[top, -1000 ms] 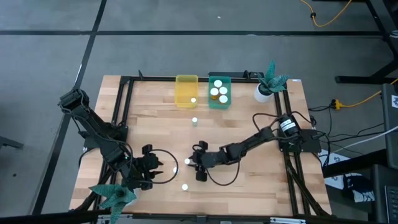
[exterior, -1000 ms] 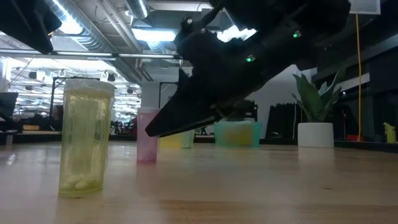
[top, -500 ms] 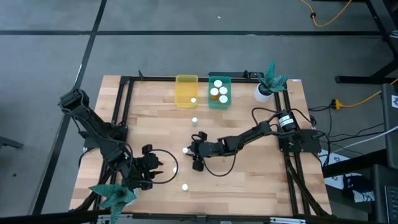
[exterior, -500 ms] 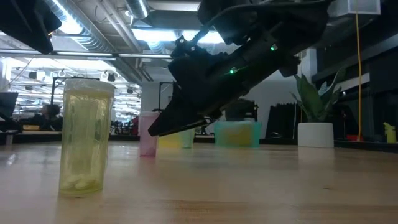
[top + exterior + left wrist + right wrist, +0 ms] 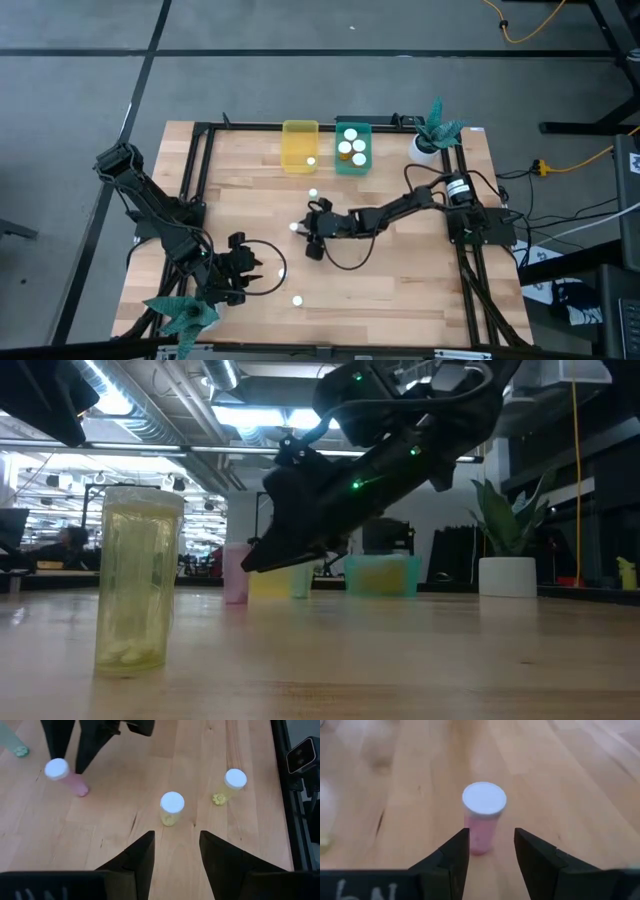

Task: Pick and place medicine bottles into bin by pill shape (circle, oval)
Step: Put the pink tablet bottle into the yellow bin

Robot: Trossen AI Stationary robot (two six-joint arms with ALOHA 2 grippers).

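A pink bottle with a white cap stands upright on the table near its middle. My right gripper is open and reaches in from the table's right, a finger on either side of the bottle's lower body. My left gripper is open and empty near the front left. Before it stand two yellow bottles. A greenish bottle stands farther back. The yellow bin holds one bottle, and the teal bin holds several. My right gripper's open fingers straddle the pink bottle's lower body, slanting down from the table's right. The bottle stands close against the inner side of one finger. I cannot tell whether it touches. Bare wood shows between the bottle and the other finger.
A white plant pot stands at the far right by the teal bin. A green plant decoration lies at the near left corner. A black cable loops above the table by my left gripper. A black frame rims the table.
My right gripper has moved toward the table's far edge and a little left, its fingers staying open. The pink bottle has moved with it toward the far edge, staying upright. My left arm has kept still.
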